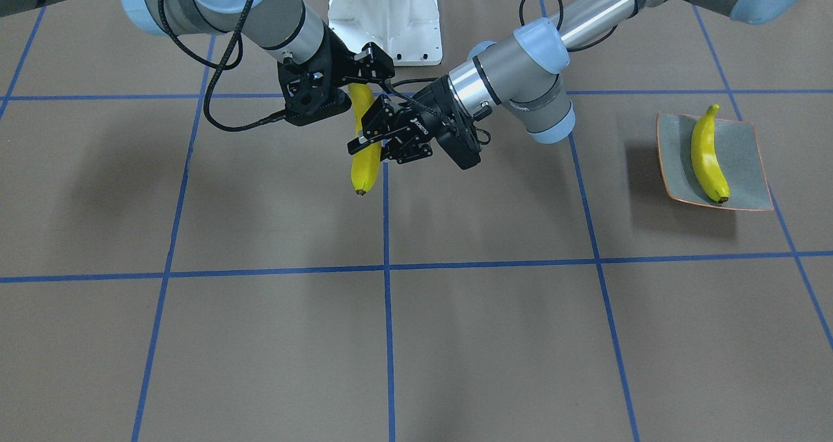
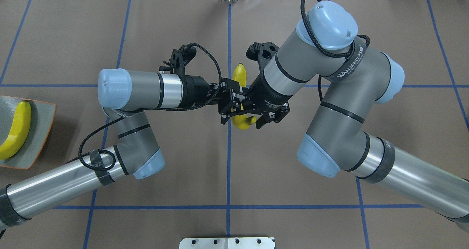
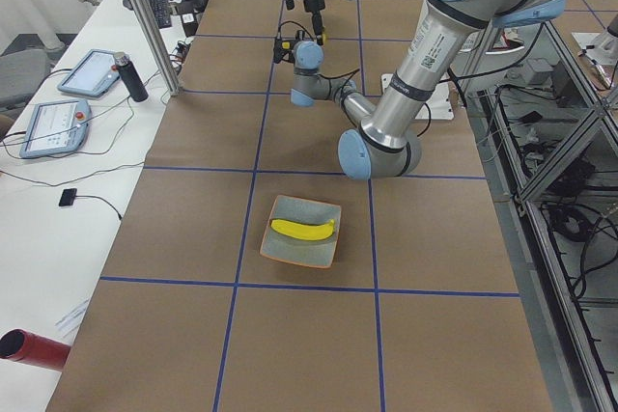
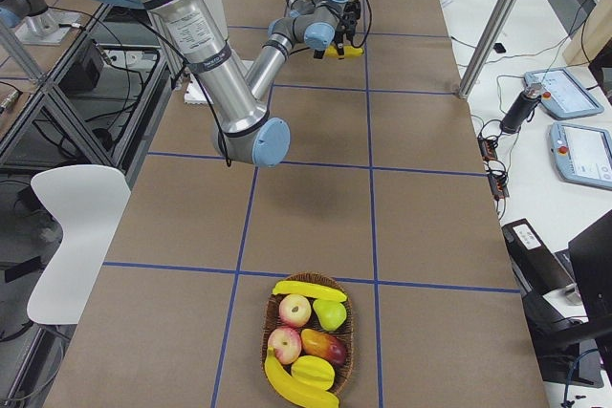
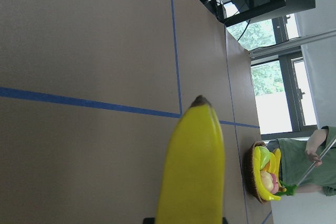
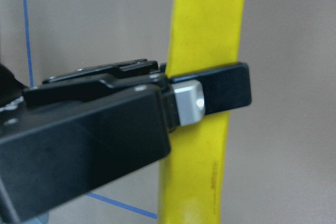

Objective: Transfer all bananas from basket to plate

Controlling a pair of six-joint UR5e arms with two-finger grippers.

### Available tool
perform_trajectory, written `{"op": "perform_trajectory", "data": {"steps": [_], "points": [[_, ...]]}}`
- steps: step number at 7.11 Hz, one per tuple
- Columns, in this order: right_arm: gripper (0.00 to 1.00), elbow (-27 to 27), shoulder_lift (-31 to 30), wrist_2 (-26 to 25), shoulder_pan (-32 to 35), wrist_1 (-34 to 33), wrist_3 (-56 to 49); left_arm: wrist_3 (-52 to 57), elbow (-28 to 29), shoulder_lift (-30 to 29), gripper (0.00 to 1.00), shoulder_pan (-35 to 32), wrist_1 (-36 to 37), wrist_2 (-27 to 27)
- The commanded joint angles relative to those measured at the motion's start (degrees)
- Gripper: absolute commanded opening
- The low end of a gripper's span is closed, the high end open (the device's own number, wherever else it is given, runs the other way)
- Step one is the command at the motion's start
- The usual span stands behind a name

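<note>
One banana (image 1: 366,165) hangs in mid-air over the table's middle, between both arms. My left gripper (image 1: 371,133) is shut on it, and one of its fingers (image 6: 226,85) lies pressed across the peel. My right gripper (image 1: 371,71) sits at the banana's end nearest the robot base; its fingers are open. A second banana (image 1: 708,155) lies diagonally on the grey-green plate (image 1: 748,149) on my left side. The basket (image 4: 350,346) at the far right end holds two more bananas (image 4: 308,289) among other fruit.
Apples and other fruit (image 4: 295,311) fill the basket's middle. The white robot base (image 1: 384,12) stands behind the grippers. A person (image 5: 304,166) is beyond the basket end. Tablets (image 3: 82,69) lie on a side table.
</note>
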Motion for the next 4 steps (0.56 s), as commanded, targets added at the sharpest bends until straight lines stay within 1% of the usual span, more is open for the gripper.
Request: {"op": "perform_trajectory", "data": {"steps": [1, 3, 4], "points": [[1.00, 0.32, -0.36, 1.25, 3.38, 1.52, 0.58, 0.25, 1.11, 0.18, 0.00, -0.15, 0.00, -0.07], [1.00, 0.49, -1.85, 5.02, 8.74, 1.70, 0.49, 0.43, 2.61, 0.36, 0.00, -0.41, 0.00, -0.15], [1.00, 0.58, -2.98, 7.48, 11.29, 1.61, 0.05, 0.51, 2.79, 0.36, 0.00, -1.54, 0.00, -0.42]]}}
